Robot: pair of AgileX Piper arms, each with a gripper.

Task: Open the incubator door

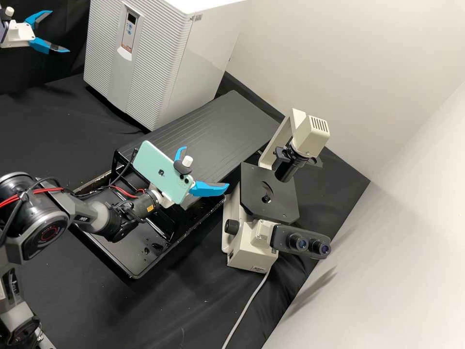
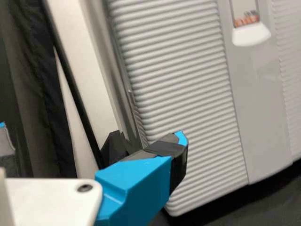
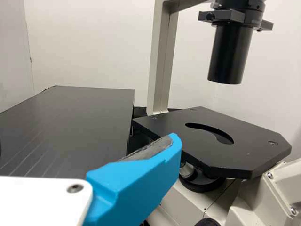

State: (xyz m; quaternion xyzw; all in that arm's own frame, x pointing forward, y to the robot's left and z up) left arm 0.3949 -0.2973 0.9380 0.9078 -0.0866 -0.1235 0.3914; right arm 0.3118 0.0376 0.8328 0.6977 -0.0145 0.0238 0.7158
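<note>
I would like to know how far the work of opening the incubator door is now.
Looks done: the left gripper is at the incubator, near the front's side edge.
In hand: its fingers are apart with nothing between them, so it is probably lining up.
Left: catching the door and swinging it open; in the high view it looks closed.

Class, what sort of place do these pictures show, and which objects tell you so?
Probably a laboratory, perhaps for biology. The signs are the boxy, ribbed, pale grey incubator and the cream and black metal microscope with twin eyepieces.
</note>
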